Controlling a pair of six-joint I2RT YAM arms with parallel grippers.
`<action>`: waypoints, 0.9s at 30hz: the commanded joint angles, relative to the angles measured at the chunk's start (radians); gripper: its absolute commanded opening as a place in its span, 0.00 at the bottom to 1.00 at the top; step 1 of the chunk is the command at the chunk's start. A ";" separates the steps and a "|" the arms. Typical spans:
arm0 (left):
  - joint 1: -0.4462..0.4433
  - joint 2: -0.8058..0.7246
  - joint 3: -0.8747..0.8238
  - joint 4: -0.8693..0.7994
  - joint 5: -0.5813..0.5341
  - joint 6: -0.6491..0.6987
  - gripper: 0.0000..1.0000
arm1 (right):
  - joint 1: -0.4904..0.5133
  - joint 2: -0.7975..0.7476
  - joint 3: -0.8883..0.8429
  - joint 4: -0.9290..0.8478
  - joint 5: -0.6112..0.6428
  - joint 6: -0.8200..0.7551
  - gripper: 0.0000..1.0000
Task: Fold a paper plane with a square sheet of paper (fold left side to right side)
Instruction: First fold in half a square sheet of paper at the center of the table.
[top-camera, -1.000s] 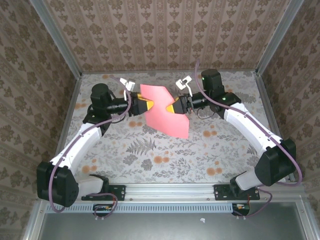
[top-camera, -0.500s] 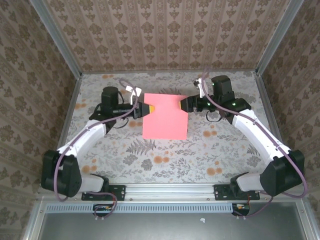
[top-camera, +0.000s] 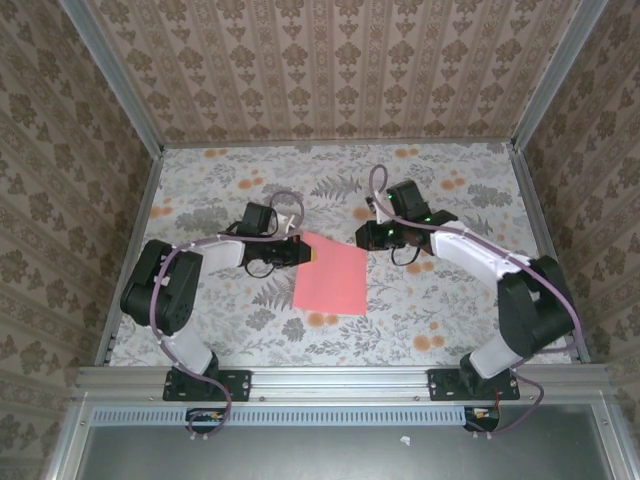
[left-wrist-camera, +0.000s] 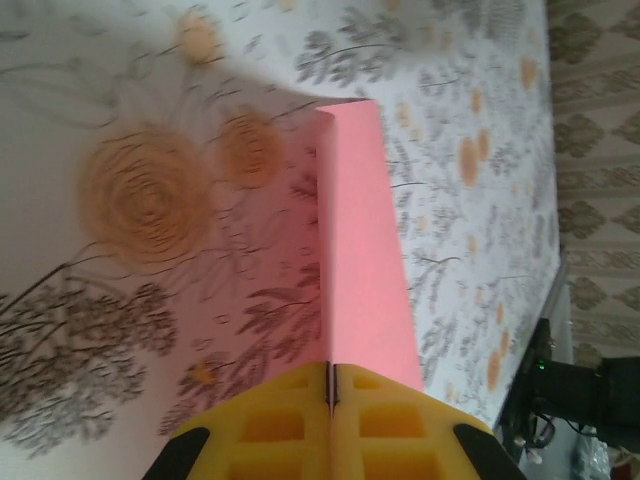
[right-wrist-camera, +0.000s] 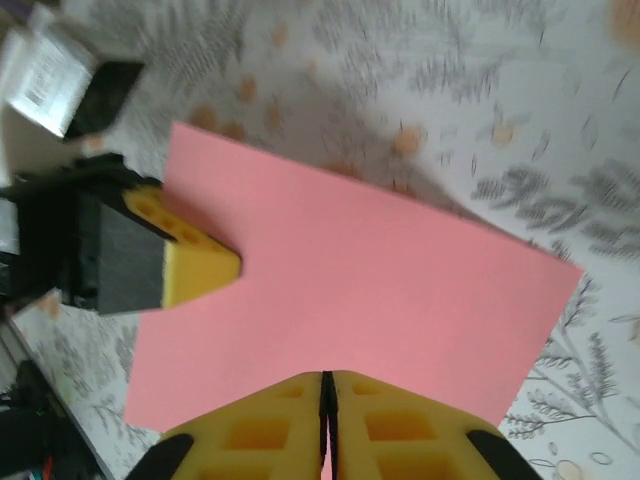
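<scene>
The yellow fingers (left-wrist-camera: 270, 425) of the left gripper (left-wrist-camera: 330, 395) are pressed together with no gap between them, and the thin edge of the square sheet of paper (right-wrist-camera: 350, 290) runs straight into the seam where they meet, so they are pinching it. In the left wrist view the sheet shows nearly edge-on, a narrow salmon-pink strip reaching away from the fingers, with its shadow on the flowered table (top-camera: 420, 300) beside it.

The right gripper (right-wrist-camera: 325, 400) has its fingers (right-wrist-camera: 395, 430) almost shut on the opposite side of the sheet, closing on the edge at about its middle. From the right wrist camera the paper spreads out flat and unfolded, and the left gripper's yellow tip bites into it from the far side.

From above, the sheet sits over the middle of the table, its far corners between the two grippers and its near edge towards the arm bases. I cannot tell whether that near edge touches the table.
</scene>
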 joint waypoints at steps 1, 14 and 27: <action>0.000 0.007 0.001 -0.043 -0.053 -0.010 0.05 | 0.019 0.075 -0.018 0.063 -0.001 0.089 0.08; 0.009 -0.021 0.015 -0.112 -0.061 -0.049 0.18 | 0.044 0.324 0.037 -0.039 0.094 0.112 0.07; -0.061 -0.054 0.043 0.046 0.090 -0.237 0.54 | 0.045 0.365 0.041 -0.023 0.089 0.105 0.08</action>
